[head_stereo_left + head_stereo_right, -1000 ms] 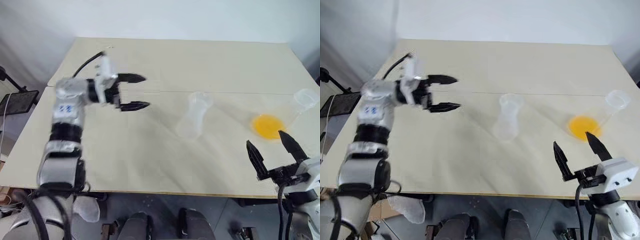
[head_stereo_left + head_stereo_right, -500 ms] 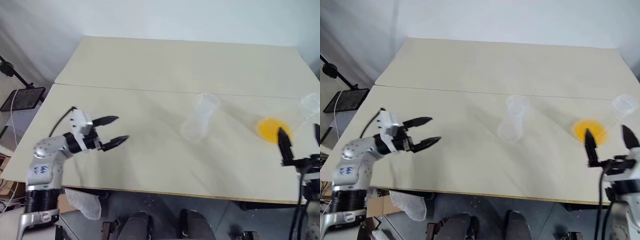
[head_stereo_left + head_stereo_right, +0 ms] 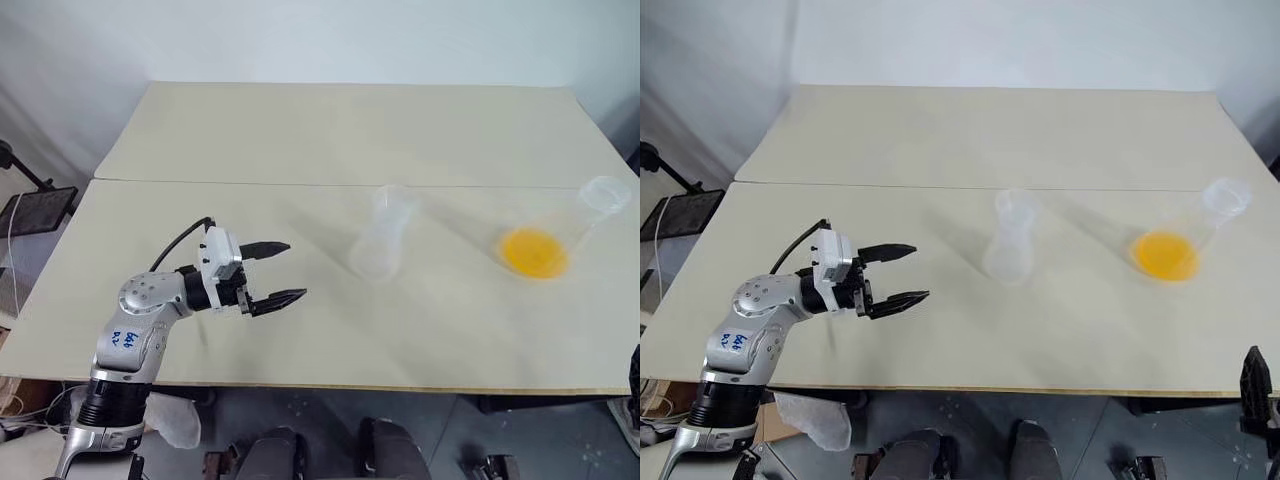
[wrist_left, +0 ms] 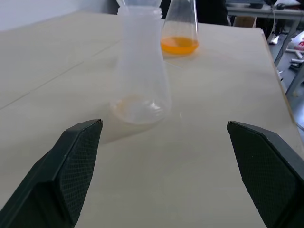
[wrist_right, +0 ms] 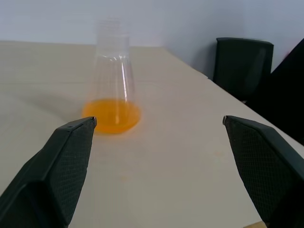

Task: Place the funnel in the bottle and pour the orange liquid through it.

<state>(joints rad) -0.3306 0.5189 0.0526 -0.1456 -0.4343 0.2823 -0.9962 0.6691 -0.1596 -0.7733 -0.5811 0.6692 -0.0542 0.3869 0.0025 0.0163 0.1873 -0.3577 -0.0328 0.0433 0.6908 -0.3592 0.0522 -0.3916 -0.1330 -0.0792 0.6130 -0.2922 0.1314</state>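
From the head views, the left gripper (image 3: 276, 272) has pulled back toward the table's (image 3: 300, 140) near edge, jaws wide apart and empty, with the bottle (image 3: 381, 243) off at its 2 o'clock and the orange liquid (image 3: 535, 252) sitting in the other flask further right. Left wrist view: bottle (image 4: 141, 71) dead ahead at 12, untouched. Right wrist view: right gripper (image 5: 156, 161), spread and holding nothing, has backed off from the orange liquid (image 5: 112, 115) at 11 o'clock, so I'd say both arms are regrouping, and the funnel sits in the mouth of the bottle.
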